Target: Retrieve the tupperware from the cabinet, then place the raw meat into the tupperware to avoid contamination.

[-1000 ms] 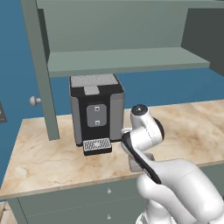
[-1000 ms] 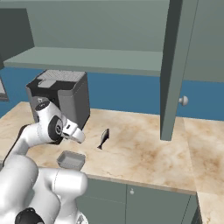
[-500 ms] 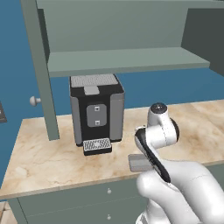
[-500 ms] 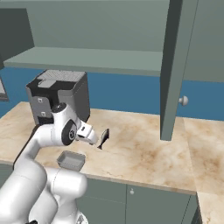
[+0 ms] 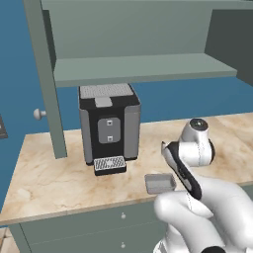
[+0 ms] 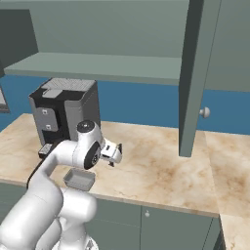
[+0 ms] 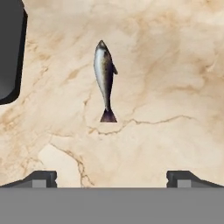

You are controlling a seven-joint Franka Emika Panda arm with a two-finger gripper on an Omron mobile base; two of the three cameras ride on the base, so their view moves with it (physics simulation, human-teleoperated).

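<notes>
The raw meat [image 7: 105, 78], a small dark fish with a pale belly, lies flat on the marble counter [image 7: 166, 87], in the hand view just ahead of my gripper [image 7: 112, 179]. Both fingertips [image 7: 41, 178] stand far apart with nothing between them. In the right base view my gripper [image 6: 113, 152] hovers low over the counter, right of the coffee machine, and covers the fish. The tupperware [image 5: 159, 183], small, grey and shallow, sits near the counter's front edge; in the right base view the tupperware [image 6: 78, 179] lies left of and nearer than the gripper. The cabinet [image 5: 138, 69] above stands open.
A black and grey coffee machine [image 5: 108, 126] with its grated drip tray [image 5: 109, 164] stands at the back left; its dark corner [image 7: 9, 48] shows beside the fish. An open cabinet door [image 6: 193, 73] with a round knob [image 6: 205, 112] hangs over the counter to the right.
My arm has swung right, away from above the tupperware toward the fish, and the hand now hides the fish in the right base view. The tupperware and the fish have stayed put.
</notes>
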